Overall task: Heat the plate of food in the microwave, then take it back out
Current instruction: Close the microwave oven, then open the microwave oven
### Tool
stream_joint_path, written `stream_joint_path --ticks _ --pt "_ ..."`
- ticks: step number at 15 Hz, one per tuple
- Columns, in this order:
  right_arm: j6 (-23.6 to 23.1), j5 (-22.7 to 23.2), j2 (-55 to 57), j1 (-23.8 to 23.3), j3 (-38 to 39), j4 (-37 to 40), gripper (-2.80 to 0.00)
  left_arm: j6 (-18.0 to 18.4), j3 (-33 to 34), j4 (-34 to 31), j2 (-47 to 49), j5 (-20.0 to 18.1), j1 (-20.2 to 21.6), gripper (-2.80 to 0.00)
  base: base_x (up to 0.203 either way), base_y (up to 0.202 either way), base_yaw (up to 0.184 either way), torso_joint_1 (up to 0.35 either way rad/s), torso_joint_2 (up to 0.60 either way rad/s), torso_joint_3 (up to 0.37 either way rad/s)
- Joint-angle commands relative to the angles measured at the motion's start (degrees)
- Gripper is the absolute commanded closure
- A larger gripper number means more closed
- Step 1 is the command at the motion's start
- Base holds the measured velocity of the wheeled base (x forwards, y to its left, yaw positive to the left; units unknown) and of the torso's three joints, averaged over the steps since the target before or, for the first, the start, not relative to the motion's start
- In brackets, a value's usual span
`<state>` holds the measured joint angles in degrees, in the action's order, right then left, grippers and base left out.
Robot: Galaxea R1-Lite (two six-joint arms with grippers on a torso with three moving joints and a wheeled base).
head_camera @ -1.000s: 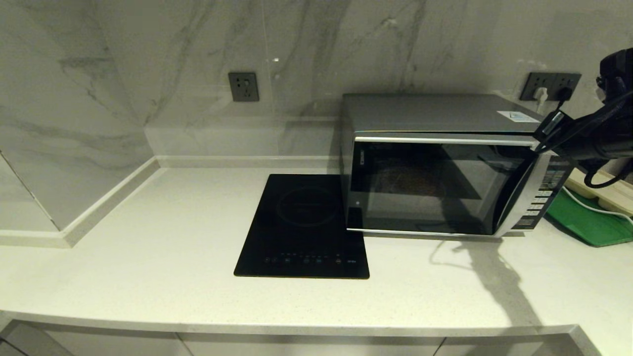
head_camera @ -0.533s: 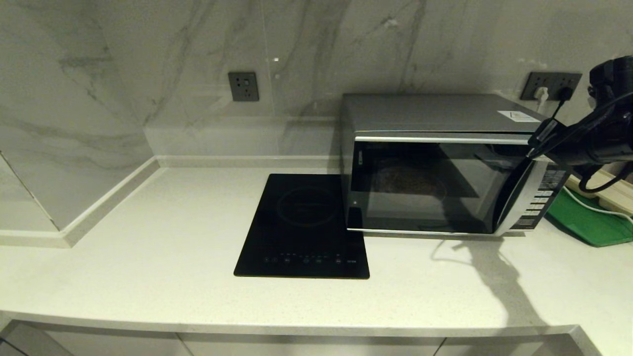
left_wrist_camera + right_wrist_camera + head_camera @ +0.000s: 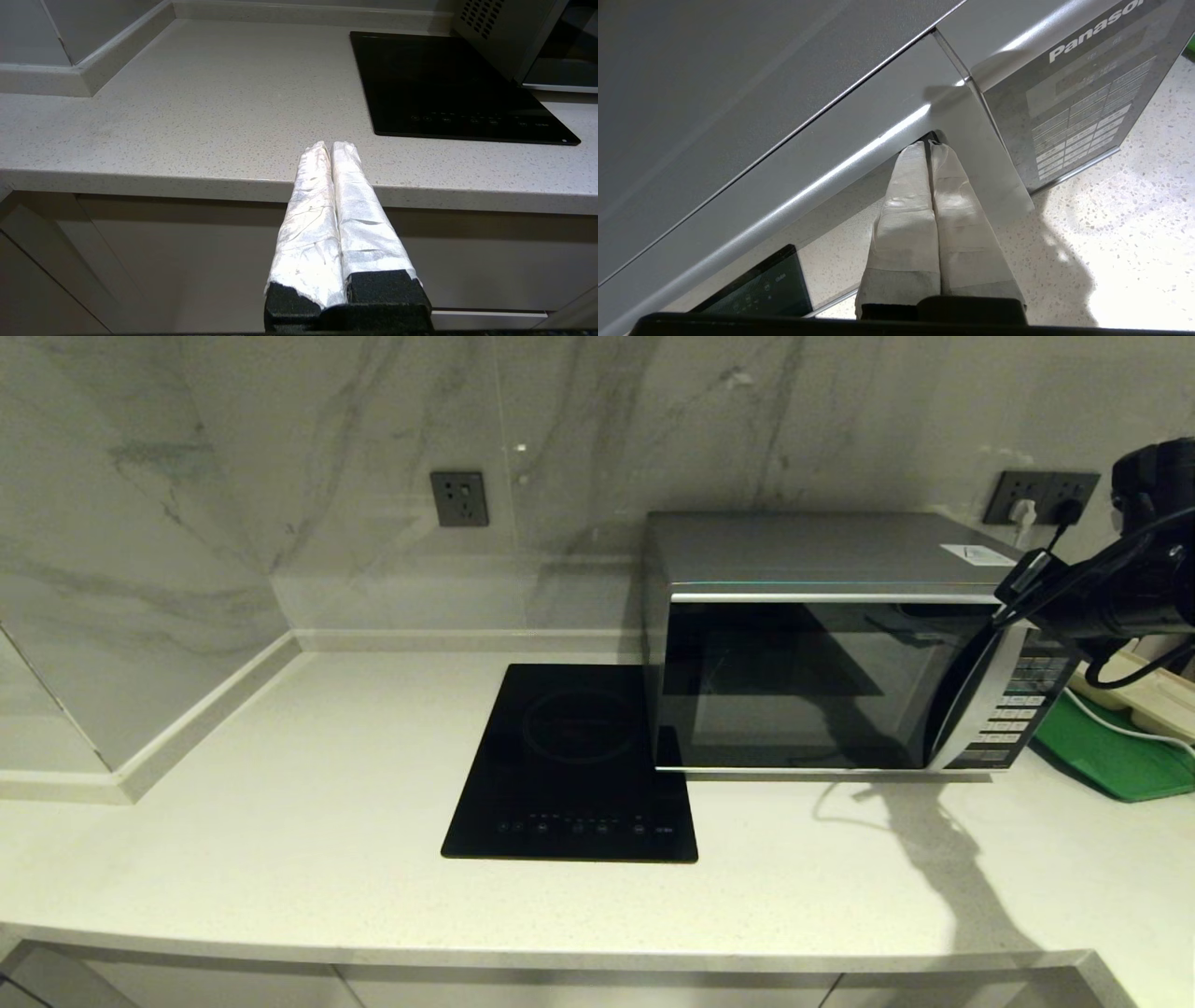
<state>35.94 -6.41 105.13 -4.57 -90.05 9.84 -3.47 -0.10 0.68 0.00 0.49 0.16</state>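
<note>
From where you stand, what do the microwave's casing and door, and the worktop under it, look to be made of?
Microwave casing: brushed silver-grey metal or metal-look paint, with soft streaked highlights. Its door: dark glossy glass, mirroring the room. Worktop: pale speckled stone or composite, matte, with fine flecks. Right gripper, shut, sits at the door's top edge.

The microwave (image 3: 822, 644) interior has gone dark.

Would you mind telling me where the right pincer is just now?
In the right wrist view the right pincer, shut, sits at the top of the microwave door, beside the keypad panel.
</note>
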Motion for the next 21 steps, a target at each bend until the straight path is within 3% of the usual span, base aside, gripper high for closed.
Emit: stream_joint_path --ticks 1,6,7,10,14,15,17,21 --pt "0.19 0.18 -1.36 0.0 0.77 0.54 0.0 -0.04 0.01 0.02 0.0 0.03 0.02 0.0 0.0 0.0 0.0 0.0 0.0 0.0" --pt "0.09 2.45 -12.83 -0.93 8.56 8.5 0.0 -0.04 0.01 0.02 0.0 0.03 0.02 0.0 0.0 0.0 0.0 0.0 0.0 0.0" --pt "0.19 6.49 -16.05 -3.02 10.45 9.23 0.0 -0.04 0.01 0.02 0.0 0.03 0.02 0.0 0.0 0.0 0.0 0.0 0.0 0.0" --pt "0.33 21.51 -20.48 -15.39 14.26 13.31 0.0 -0.04 0.01 0.02 0.0 0.03 0.02 0.0 0.0 0.0 0.0 0.0 0.0 0.0" --pt "-0.81 50.37 -19.02 -33.94 17.06 21.06 0.0 -0.04 0.01 0.02 0.0 0.03 0.02 0.0 0.0 0.0 0.0 0.0 0.0 0.0" --pt "-4.31 55.16 -17.7 -36.71 19.22 22.74 0.0 -0.04 0.01 0.02 0.0 0.03 0.02 0.0 0.0 0.0 0.0 0.0 0.0 0.0" --pt "-15.08 59.48 -14.66 -38.09 25.23 23.94 0.0 -0.04 0.01 0.02 0.0 0.03 0.02 0.0 0.0 0.0 0.0 0.0 0.0 0.0" --pt "-19.21 63.75 -8.23 -38.11 26.51 24.04 0.0 -0.04 0.01 0.02 0.0 0.03 0.02 0.0 0.0 0.0 0.0 0.0 0.0 0.0"
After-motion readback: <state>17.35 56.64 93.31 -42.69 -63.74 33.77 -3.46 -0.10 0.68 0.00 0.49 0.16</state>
